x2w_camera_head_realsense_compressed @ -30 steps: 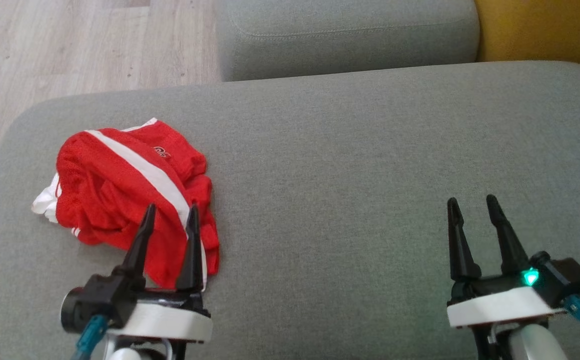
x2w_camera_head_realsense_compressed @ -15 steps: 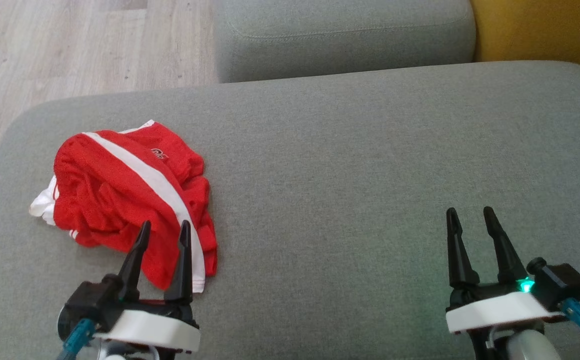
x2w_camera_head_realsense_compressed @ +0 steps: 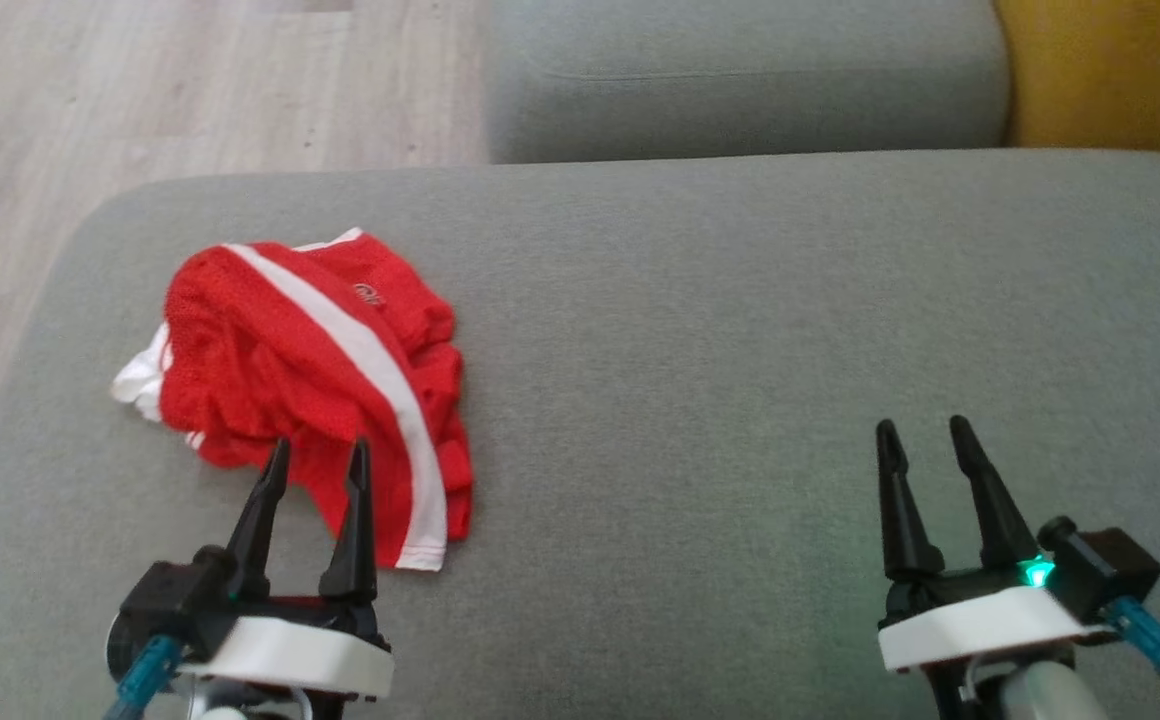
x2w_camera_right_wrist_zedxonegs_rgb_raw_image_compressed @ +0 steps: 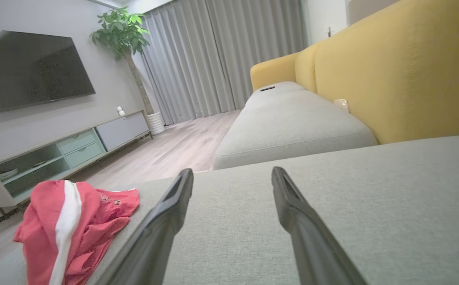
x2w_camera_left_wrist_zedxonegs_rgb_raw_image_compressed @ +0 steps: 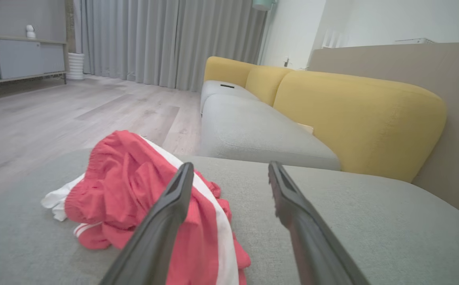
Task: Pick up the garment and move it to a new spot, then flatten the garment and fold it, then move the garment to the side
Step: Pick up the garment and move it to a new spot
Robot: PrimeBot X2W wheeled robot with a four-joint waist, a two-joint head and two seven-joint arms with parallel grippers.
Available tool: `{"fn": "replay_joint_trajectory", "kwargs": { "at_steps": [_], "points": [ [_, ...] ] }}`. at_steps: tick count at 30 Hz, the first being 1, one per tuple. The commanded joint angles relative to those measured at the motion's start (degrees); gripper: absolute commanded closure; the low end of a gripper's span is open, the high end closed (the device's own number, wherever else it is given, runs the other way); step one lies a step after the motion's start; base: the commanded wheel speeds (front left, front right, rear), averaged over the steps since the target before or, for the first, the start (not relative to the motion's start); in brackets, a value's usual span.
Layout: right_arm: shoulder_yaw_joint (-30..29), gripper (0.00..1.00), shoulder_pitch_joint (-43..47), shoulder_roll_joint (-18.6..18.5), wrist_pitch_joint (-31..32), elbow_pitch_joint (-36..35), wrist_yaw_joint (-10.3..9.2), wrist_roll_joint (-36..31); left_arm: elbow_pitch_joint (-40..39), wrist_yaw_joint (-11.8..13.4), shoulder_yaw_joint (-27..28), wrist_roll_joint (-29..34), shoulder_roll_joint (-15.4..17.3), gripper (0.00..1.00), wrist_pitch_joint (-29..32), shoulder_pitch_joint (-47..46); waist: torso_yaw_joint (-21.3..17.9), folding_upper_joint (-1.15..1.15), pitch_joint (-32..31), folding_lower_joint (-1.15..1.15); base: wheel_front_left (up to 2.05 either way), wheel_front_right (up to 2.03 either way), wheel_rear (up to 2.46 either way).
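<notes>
Head view: left claw (x2w_camera_head_realsense_compressed: 321, 447) is hovering spread and empty; the crumpled red garment (x2w_camera_head_realsense_compressed: 290, 370) is lying just ahead of its tips on the grey cushion (x2w_camera_head_realsense_compressed: 700, 340). Right claw (x2w_camera_head_realsense_compressed: 920, 428) is idling spread, garment well to its left. Risk: pinching only one loose layer, so the bundle ends up trailing or slipping out.

The garment (x2w_camera_head_realsense_compressed: 310, 370) is a red mesh sports piece with a broad white stripe, white trim and a small logo. It lies crumpled in a loose heap on the left part of the grey cushion (x2w_camera_head_realsense_compressed: 740, 350).
</notes>
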Motion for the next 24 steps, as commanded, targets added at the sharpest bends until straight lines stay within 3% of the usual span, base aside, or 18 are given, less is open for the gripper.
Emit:
{"fn": "replay_joint_trajectory", "kwargs": {
  "at_steps": [1, 24],
  "points": [
    [2.0, 0.00, -1.7, -0.4, -0.6, -1.6, -0.05, 0.2, -1.9, 0.2, 2.5, -0.2, -0.3, 0.00, -0.7, -2.5, 1.8, 0.00, -0.3, 0.00, 0.00, 0.00, 0.00],
    [7.2, 0.00, -0.9, -0.4, -0.6, -0.8, -0.05, 2.9, -0.7, -0.9, 5.8, 1.7, -0.3, 0.00, -0.7, -1.4, 14.9, 0.00, -2.1, 0.00, 0.00, 0.00, 0.00]
  ]
}}
